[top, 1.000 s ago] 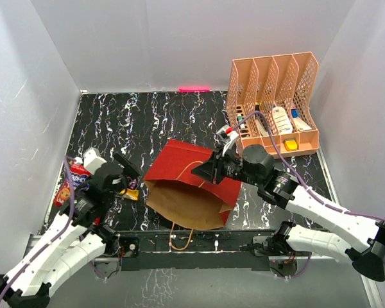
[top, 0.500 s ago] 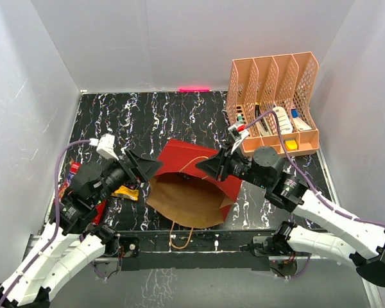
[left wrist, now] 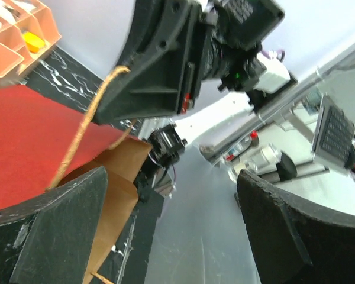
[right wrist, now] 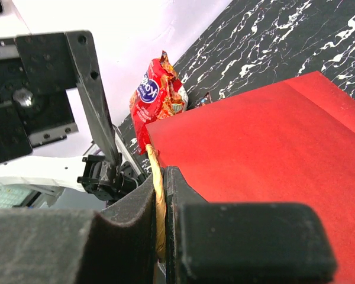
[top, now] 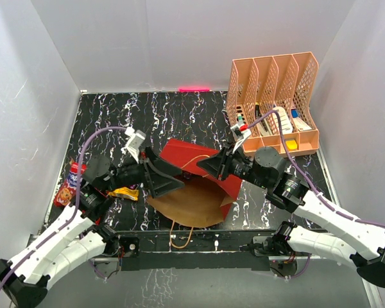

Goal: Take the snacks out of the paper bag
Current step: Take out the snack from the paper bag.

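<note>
The paper bag (top: 191, 192) lies in the middle of the table, dark red outside, its kraft mouth facing the near edge. My right gripper (top: 203, 165) is shut on its upper cord handle (right wrist: 156, 195) and holds that side up. My left gripper (top: 169, 179) is open and empty at the left side of the bag's mouth; its view shows the kraft inside (left wrist: 115, 177) and the handle (left wrist: 83, 130). A large red snack bag (top: 70, 183) lies at the left edge and also shows in the right wrist view (right wrist: 157, 97). A yellow packet (top: 129, 193) lies beside the left arm.
A peach mesh file rack (top: 276, 102) with pens and small items stands at the back right. The bag's lower cord handle (top: 179, 236) hangs over the near table edge. White walls enclose the black marbled table (top: 147, 115).
My left arm has swung right from the snacks at the left edge to the bag's mouth, jaws open. My right gripper has kept its hold on the handle.
</note>
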You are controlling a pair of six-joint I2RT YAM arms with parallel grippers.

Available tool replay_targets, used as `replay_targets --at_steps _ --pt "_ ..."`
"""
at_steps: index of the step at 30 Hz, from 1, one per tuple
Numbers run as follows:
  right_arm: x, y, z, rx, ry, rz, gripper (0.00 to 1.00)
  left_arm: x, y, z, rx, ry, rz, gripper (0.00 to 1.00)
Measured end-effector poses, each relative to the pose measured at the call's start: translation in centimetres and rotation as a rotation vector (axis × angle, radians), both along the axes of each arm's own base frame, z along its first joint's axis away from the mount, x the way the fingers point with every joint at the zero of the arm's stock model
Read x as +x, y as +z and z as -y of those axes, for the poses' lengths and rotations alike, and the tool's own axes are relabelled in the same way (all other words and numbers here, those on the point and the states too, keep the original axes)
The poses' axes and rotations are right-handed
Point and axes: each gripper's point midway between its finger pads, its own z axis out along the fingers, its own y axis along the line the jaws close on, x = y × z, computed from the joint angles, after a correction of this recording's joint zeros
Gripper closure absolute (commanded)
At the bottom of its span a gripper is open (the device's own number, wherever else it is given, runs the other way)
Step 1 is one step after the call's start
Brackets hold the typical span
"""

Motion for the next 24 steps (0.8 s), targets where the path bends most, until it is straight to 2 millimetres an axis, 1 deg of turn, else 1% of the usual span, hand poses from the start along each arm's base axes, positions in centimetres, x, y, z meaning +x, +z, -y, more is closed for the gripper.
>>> replay_targets --at_steps 2,3,5,8,10,11,12,13,14,17,21,24 --pt "0.1 0.0 0.1 0.001 -0.006 0.001 0.93 -0.9 -1.3 1.0 0.041 -0.059 0.016 0.15" --pt "0.1 0.0 0.1 0.001 -0.009 0.001 0.93 -1.6 -1.5 1.4 0.048 -0.087 0.019 0.15" --pt "0.2 0.0 0.1 0.0 -0.013 0.001 0.93 -3.0 -3.0 2.5 0.104 -0.123 0.051 0.15" --pt "0.3 0.0 0.1 0.0 -0.017 0.002 0.93 -5.3 -5.6 4.2 0.197 -0.155 0.115 0.15" --pt "0.3 0.0 0.2 0.0 -0.018 0.002 0.93 -5.7 -7.9 4.7 0.258 -0.118 0.164 0.16" --pt "0.3 0.0 0.2 0.0 -0.019 0.002 0.93 -5.3 -9.2 4.8 0.294 -0.082 0.183 0.16" --pt "0.4 0.0 0.2 0.0 -0.024 0.002 0.93 -4.0 -12.8 4.6 0.405 0.017 0.222 0.16" --pt "0.4 0.0 0.2 0.0 -0.024 0.002 0.93 -3.9 -12.9 4.5 0.407 0.021 0.223 0.16" --pt "0.4 0.0 0.2 0.0 -0.025 0.002 0.93 -3.3 -14.1 4.5 0.449 0.061 0.242 0.16" --pt "0.5 0.0 0.3 -0.001 -0.033 0.003 0.93 -1.3 -16.8 4.8 0.558 0.194 0.316 0.16" --pt "0.5 0.2 0.5 0.004 -0.042 0.008 0.93 0.7 -20.3 4.6 0.684 0.311 0.429 0.08" --pt "0.4 0.1 0.8 0.006 -0.047 0.01 0.93 2.6 -22.4 4.2 0.771 0.403 0.513 0.07"
